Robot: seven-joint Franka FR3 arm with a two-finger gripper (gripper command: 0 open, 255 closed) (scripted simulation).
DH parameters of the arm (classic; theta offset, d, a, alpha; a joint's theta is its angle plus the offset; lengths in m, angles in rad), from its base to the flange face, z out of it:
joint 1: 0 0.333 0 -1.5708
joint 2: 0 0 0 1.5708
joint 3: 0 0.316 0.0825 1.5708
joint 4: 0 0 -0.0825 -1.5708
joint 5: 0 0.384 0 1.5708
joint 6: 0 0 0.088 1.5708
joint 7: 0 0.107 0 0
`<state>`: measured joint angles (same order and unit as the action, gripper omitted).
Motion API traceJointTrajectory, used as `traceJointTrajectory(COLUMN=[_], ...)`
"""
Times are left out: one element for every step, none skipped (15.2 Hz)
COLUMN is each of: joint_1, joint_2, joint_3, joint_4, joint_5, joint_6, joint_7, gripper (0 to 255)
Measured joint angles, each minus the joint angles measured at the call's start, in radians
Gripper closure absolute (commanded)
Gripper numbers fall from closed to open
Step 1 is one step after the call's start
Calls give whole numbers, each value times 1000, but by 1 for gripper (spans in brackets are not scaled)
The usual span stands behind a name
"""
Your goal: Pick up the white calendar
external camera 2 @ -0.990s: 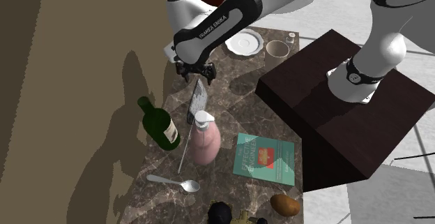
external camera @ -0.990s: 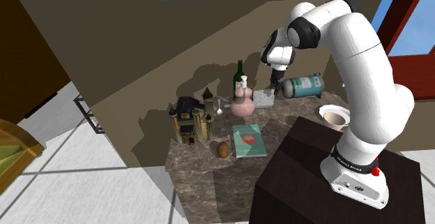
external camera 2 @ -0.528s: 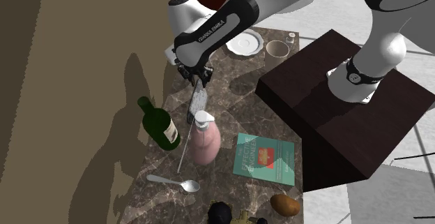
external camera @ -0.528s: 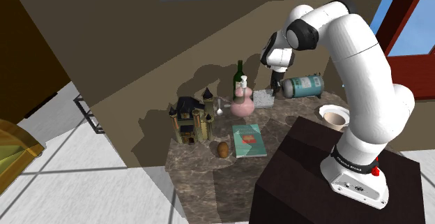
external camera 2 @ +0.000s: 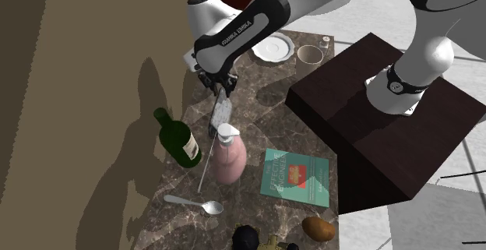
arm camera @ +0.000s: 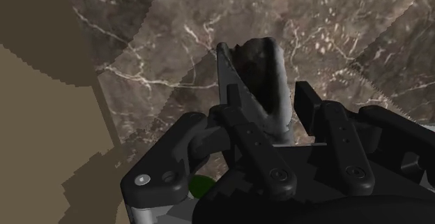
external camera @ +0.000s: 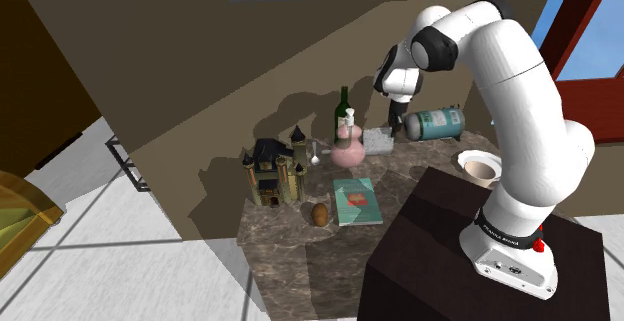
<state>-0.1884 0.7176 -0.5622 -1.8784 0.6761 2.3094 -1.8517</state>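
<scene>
The calendar (external camera 2: 220, 116) is a small grey-white stand-up card on the marble tabletop (external camera 2: 265, 124), between the green bottle (external camera 2: 179, 138) and the dark stand (external camera 2: 374, 124). My black gripper (external camera 2: 221, 94) comes down on its upper edge from above and is shut on it. In the wrist view the calendar (arm camera: 259, 83) sticks out between the two black fingers (arm camera: 240, 121), which clasp it on both sides. In the shoulder view the gripper (external camera: 389, 121) hangs over the calendar (external camera: 377, 142), beside the pink dispenser (external camera: 348, 149).
A pink soap dispenser (external camera 2: 228, 159) stands right next to the calendar, with a spoon (external camera 2: 195, 203) and a teal book (external camera 2: 296, 176) beyond it. A teal canister (external camera: 435, 123) lies behind; a cup (external camera 2: 311, 54) and plate (external camera 2: 273, 48) sit near it. A toy castle (external camera: 272, 171) stands nearer the table's front. A brown wall (external camera: 200, 89) borders the table.
A second ago the fingers stood open around the calendar's top; they have since shut on it. The arm has barely moved in the last half second.
</scene>
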Motion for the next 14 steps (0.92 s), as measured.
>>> traceJointTrajectory(joint_1=[5,9,13,18,24,25,29,35,37,41,45,50,55,57], joint_2=[-12,-20,-30,-41,-55,-60,-71,-84,-91,-100,-107,-117,-127,-134], joint_3=[-7,-12,-17,-24,-31,-35,-42,-49,-54,-59,-64,-69,-75,-79], joint_4=[-4,-5,-10,-13,-19,-14,-17,-23,-20,-21,-20,-23,-22,-22], joint_5=[-7,-14,-19,-27,-35,-41,-48,-57,-63,-70,-76,-82,-91,-96], joint_6=[-7,-14,-18,-26,-32,-41,-48,-55,-63,-70,-77,-82,-92,-97], joint_7=[4,9,12,17,22,27,30,35,39,44,50,54,61,64], gripper=[255,255,255,255,255,255,255,255,255,255,255,255,255,255])
